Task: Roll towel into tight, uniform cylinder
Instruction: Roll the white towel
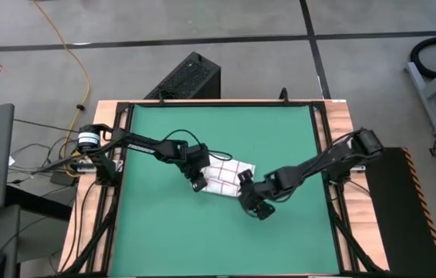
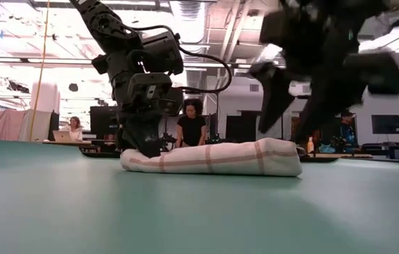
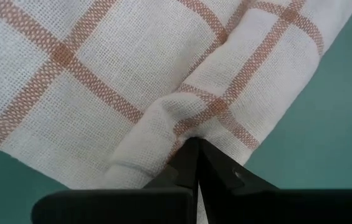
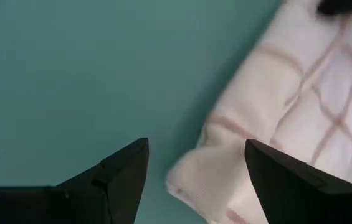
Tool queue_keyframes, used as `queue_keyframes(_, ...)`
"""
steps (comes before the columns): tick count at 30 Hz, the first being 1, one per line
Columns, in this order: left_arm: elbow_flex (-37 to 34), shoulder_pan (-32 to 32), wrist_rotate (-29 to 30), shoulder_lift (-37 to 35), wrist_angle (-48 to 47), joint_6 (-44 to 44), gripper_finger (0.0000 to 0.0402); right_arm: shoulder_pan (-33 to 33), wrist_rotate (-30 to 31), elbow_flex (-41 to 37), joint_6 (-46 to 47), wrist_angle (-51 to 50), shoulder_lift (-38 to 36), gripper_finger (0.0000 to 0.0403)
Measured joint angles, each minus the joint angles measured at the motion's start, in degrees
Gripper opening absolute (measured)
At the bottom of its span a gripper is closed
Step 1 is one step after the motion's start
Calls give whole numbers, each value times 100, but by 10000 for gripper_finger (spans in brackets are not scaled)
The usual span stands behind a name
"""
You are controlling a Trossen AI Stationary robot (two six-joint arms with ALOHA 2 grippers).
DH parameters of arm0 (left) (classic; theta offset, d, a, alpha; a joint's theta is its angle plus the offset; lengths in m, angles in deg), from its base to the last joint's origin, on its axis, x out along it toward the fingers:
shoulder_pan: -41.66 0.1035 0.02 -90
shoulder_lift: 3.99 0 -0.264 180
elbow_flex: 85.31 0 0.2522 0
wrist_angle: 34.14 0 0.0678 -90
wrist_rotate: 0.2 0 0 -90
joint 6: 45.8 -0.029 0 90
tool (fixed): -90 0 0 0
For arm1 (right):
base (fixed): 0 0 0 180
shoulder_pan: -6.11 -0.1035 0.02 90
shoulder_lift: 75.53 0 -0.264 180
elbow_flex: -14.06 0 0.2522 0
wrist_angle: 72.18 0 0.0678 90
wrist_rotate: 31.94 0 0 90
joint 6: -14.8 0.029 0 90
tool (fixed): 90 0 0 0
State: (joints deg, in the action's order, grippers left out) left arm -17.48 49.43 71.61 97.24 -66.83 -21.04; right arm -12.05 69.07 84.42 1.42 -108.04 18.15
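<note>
Roughly mid-mat, the towel (image 1: pixel 225 176) lies as a low, partly rolled bundle on the green mat (image 1: pixel 163 239), w/ both arms working at it; everything below is placed relative to the towel.

At the towel's left end, the left gripper (image 1: pixel 197 179) is pressed down onto the cloth. Its fingers (image 3: pixel 191 163) are closed tip to tip, pinching a raised ridge of fabric where a fold bunches up. In the low view that end of the bundle looks flatter than the other, so the roll is already uneven.

Risks at this end: the pinch holds only a thin fold, not the whole layer stack. If the arm pulls or turns, prob. just the top layer lifts and the roll loosens or cones. The pinched ridge could also set a crease, so no uniform cylinder.

At the towel's right end, the right gripper (image 4: pixel 194 168) hangs just off the corner, above the mat, jaws wide apart, holding nothing. The rolled end sits between and just beyond its fingers in the right wrist view.

Risks here: w/ this end free, any tug from the left drags or skews the whole bundle across the mat. If the right closes too low, it may catch only the outer lip and unwind it.
</note>
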Motion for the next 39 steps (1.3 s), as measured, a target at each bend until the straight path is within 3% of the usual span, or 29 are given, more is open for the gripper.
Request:
queue_keyframes(3,4,0,-1,4,-6,-45,0,-24,454,0,255,-79,304,290)
queue_keyframes(12,4,0,45,4,-8,-202,0,-68,567,34,904,-97,955,290)
queue_keyframes(16,4,0,36,4,-6,-159,0,-111,768,28,1083,-153,1037,271)
queue_keyframes(20,4,2,-116,10,3,-102,0,-74,942,22,1538,-298,1025,207)
queue_keyframes(27,4,-4,-220,10,-6,-32,0,49,1034,22,2073,-408,1030,53)
queue_keyframes(32,4,-6,-578,14,-32,215,0,66,608,22,2074,-448,1032,36)
queue_keyframes(39,4,-18,-791,15,-1,673,0,161,-769,11,2114,-567,786,36)
